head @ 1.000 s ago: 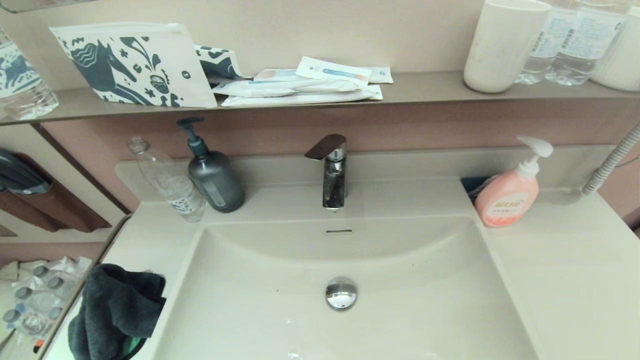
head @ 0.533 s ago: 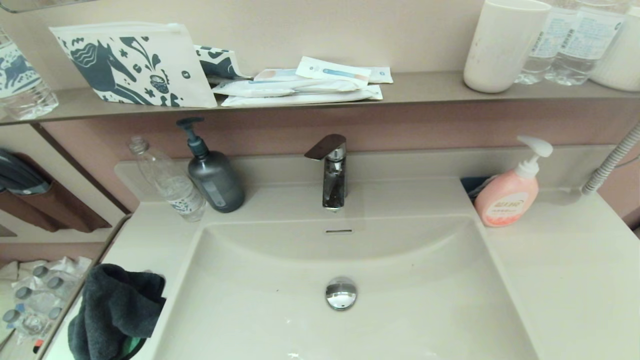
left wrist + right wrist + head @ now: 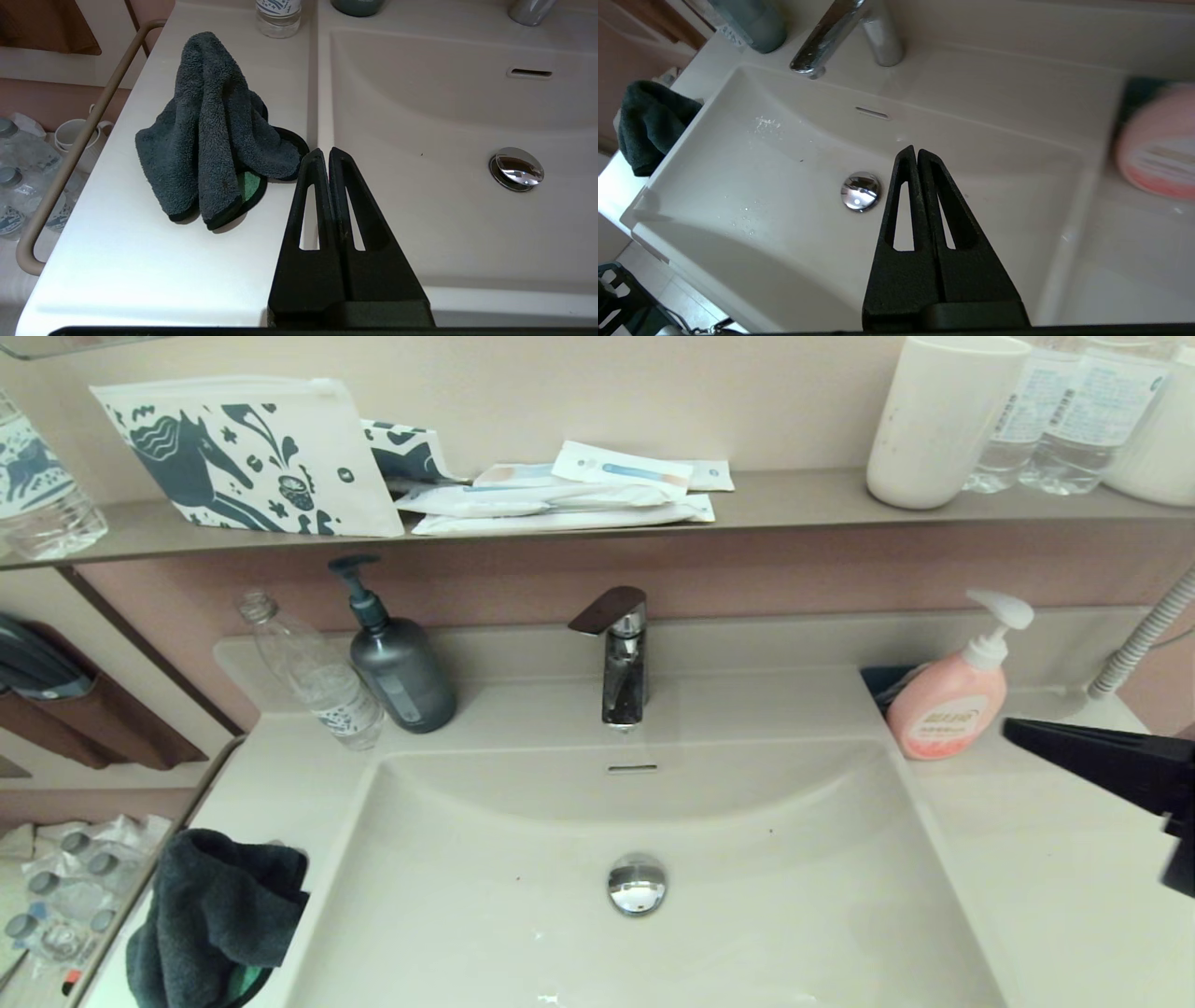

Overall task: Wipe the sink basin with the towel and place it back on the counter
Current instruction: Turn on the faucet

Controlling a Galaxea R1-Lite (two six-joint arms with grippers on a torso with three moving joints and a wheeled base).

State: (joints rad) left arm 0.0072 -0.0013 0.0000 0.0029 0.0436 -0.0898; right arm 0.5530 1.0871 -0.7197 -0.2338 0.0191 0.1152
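The dark grey towel (image 3: 219, 915) with green trim lies crumpled on the counter (image 3: 1055, 859) at the left rim of the sink basin (image 3: 747, 821). In the left wrist view the towel (image 3: 210, 130) sits just beyond and beside my left gripper (image 3: 325, 151), which is shut and empty over the basin's left rim. My right gripper (image 3: 1013, 728) reaches in from the right edge above the counter, near the pink soap bottle. It is shut and empty (image 3: 916, 151).
A chrome faucet (image 3: 621, 653) stands at the back centre. A grey pump bottle (image 3: 401, 677) and a clear bottle (image 3: 317, 677) stand back left, a pink soap bottle (image 3: 948, 705) back right. A shelf (image 3: 794, 499) above holds a pouch, packets, a cup and bottles.
My right gripper has come into the head view from the right edge. The towel and everything on the counter stay where they were.
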